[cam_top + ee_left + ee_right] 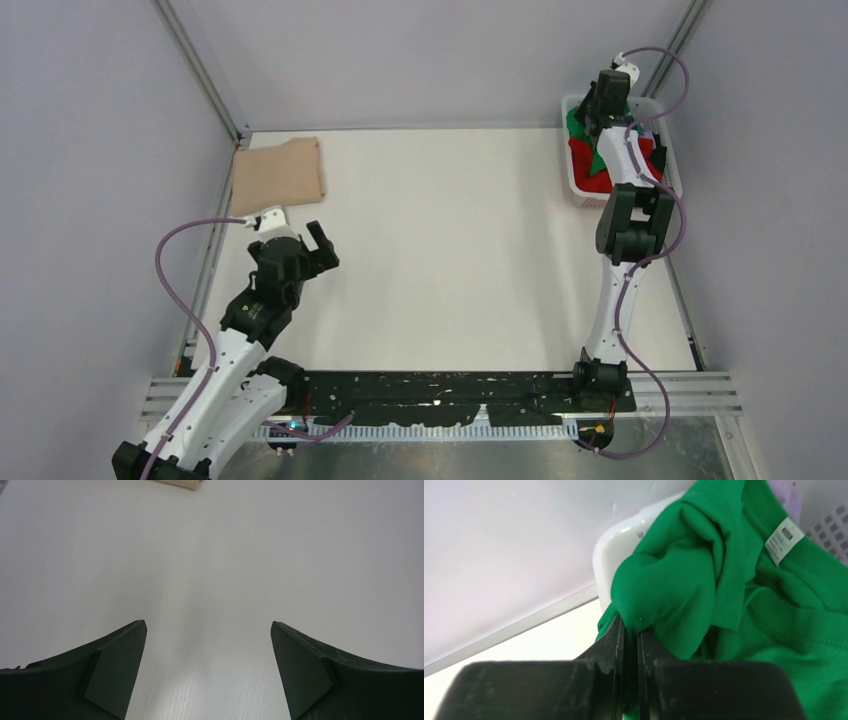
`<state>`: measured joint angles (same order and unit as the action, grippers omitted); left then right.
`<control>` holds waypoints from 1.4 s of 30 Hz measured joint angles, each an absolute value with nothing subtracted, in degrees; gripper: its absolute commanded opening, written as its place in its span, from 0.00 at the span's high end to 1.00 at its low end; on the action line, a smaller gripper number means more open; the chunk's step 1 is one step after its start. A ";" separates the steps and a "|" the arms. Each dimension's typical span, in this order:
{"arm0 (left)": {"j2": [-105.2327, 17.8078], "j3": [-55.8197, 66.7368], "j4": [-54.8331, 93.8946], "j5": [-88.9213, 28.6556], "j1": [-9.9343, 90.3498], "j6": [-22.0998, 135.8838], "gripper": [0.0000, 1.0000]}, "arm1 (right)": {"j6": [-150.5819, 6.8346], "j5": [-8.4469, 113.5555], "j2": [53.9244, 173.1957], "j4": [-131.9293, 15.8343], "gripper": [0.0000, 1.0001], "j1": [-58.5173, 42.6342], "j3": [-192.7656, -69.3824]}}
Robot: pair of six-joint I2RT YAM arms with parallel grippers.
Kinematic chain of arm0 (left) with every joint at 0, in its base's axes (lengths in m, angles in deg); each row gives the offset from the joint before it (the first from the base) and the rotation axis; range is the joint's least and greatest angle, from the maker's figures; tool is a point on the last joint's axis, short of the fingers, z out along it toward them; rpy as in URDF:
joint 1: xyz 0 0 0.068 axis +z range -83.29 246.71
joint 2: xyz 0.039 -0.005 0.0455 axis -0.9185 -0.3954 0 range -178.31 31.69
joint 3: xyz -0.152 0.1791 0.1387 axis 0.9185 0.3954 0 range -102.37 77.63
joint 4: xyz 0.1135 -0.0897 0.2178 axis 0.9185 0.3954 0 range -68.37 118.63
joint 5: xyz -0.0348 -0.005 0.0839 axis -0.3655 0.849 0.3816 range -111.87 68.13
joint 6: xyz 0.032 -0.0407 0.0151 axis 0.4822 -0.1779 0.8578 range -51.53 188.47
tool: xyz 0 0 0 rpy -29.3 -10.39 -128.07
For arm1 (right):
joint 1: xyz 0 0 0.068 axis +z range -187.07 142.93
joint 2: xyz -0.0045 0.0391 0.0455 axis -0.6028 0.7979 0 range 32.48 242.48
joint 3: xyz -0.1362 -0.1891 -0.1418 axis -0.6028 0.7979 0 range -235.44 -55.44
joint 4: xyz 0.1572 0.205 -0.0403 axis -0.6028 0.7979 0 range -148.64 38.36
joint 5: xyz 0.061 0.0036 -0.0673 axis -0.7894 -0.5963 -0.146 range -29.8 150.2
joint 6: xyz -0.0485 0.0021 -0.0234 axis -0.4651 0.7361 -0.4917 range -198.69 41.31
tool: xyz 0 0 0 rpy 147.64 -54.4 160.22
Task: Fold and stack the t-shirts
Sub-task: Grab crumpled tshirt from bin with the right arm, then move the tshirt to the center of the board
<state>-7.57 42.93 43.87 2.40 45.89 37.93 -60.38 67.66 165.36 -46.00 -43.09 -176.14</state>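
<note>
Right gripper [629, 630]: jaws closed almost to touching, pinching a bunched fold of the green shirt [734, 580]. The fold bulges out just above the fingertips. The gripper sits at the basket [575, 195], at the table's far right corner.

Green shirt: crumpled, draped over the basket's white rim, most of it inside. White neck label [781, 539] faces up, near the collar seam. A strip of lilac cloth [793, 502] shows behind it at the upper edge of the right wrist view.

Red shirt [590, 172]: in the basket, under and beside the green one.

Tan shirt [278, 176]: folded into 1 flat rectangle, lying at the table's [450, 250] far left corner, well apart from the basket.

Left gripper [209, 630]: jaws spread wide, holding nothing, only bare table between the fingers. It hangs over the table just on the near side of the tan shirt, not touching it.
</note>
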 measured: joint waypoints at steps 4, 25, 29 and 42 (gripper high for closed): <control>-7.86 42.93 43.85 2.33 45.89 38.06 0.00 | -61.00 67.22 163.41 -47.44 0.95 -43.09 -176.52; 1.54 42.97 44.38 -2.08 45.89 35.19 0.00 | -49.72 30.70 114.45 -64.88 0.95 -30.43 -165.68; 3.14 42.97 46.28 -2.15 45.89 33.56 0.00 | -48.12 24.93 112.31 -65.76 0.95 -21.04 -162.24; 4.84 42.23 55.94 0.65 45.89 28.35 0.01 | -40.19 27.36 100.05 -76.55 0.94 -9.47 -124.48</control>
